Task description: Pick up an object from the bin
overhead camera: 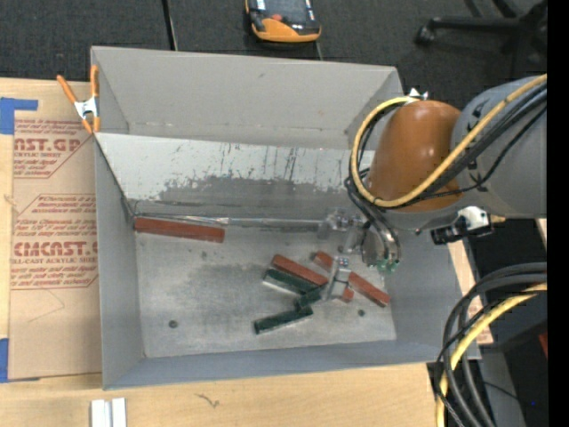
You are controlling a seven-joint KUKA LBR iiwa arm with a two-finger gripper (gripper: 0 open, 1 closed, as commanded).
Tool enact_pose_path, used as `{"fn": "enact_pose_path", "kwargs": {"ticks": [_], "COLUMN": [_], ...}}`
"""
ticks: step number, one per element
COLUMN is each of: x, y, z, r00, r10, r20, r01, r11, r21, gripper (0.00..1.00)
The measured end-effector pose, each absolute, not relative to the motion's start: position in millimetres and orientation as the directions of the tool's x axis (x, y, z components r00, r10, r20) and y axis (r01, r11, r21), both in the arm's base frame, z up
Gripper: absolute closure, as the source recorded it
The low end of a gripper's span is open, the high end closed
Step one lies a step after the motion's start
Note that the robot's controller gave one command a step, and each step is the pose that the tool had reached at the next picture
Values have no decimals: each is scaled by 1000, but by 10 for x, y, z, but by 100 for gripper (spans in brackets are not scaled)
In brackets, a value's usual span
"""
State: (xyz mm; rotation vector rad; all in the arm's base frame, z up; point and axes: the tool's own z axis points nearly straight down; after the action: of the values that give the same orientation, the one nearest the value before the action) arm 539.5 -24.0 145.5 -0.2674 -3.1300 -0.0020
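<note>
Bin: the grey metal bin (196, 305) holds a small cluster of bars at the right of its floor and one bar apart at the left.
End effector: the end effector (340, 283) hangs low over the cluster, under the arm's orange cover (413, 149).
End effector state: cannot tell whether it is open or closed, or whether it grips anything.
Nearest thing: the right red-brown bar (372, 292) lies flat just beside the tip, on the right.
Its axis: its long axis slants from upper left, by the tip, down to the lower right.
Neighbours: the middle red-brown bar (298, 269) slants the same way, just left of the tip; a small red-brown piece (321, 258) lies above it.
Green pieces: a dark green bar (286, 280) lies along the middle bar; a lower dark green bar (277, 321) points up to the right.
Apart: a long red-brown bar (178, 229) lies nearly level by the back wall, well to the left.
</note>
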Motion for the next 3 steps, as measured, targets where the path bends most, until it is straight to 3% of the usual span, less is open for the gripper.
{"fn": "enact_pose_path", "kwargs": {"ticks": [1,2,3], "x": [5417,5460,5465], "y": [-631,-122,10], "z": [1512,845,607], "r00": [-989,-953,-976], "r10": [146,304,218], "r20": [-2,-4,-5], "r01": [146,304,218], "r11": [989,953,976], "r21": [-2,2,8], "gripper": [0,0,100]}}
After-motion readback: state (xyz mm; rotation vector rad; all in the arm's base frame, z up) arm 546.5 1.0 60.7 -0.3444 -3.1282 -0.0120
